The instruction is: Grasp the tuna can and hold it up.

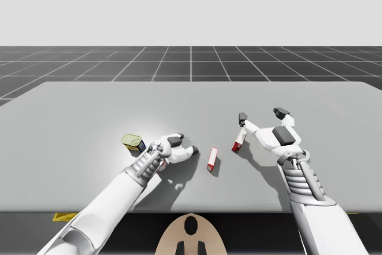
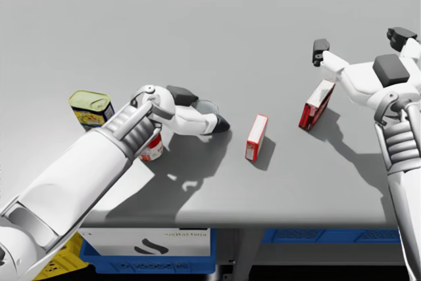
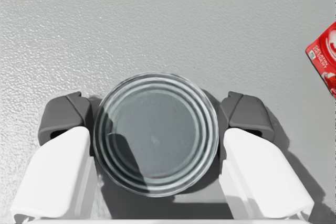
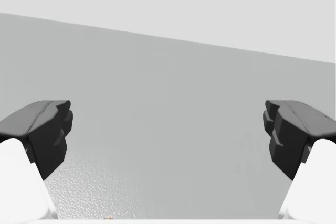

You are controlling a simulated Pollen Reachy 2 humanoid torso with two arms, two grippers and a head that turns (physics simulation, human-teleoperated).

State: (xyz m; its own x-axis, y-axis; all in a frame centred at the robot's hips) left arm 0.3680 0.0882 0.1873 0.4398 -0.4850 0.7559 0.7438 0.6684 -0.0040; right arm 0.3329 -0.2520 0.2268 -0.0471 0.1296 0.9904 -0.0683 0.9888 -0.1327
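The tuna can (image 3: 156,135), low and round with a ribbed silver lid, stands on the grey table (image 2: 263,24). My left gripper (image 3: 156,124) comes down over it and is shut on it, with a dark pad pressed against each side. In the head view the lid of the tuna can (image 2: 207,105) peeks out between the fingers of the left gripper (image 2: 200,108). My right gripper (image 1: 261,115) hovers open and holds nothing, off to the right above a red box (image 1: 238,142).
A yellow-lidded blue rectangular can (image 2: 91,110) stands left of my left wrist. A red and white can (image 2: 152,149) is partly hidden under that wrist. Another red box (image 2: 256,137) stands on edge right of the tuna can. Blue bins (image 2: 151,258) sit below the table's front edge.
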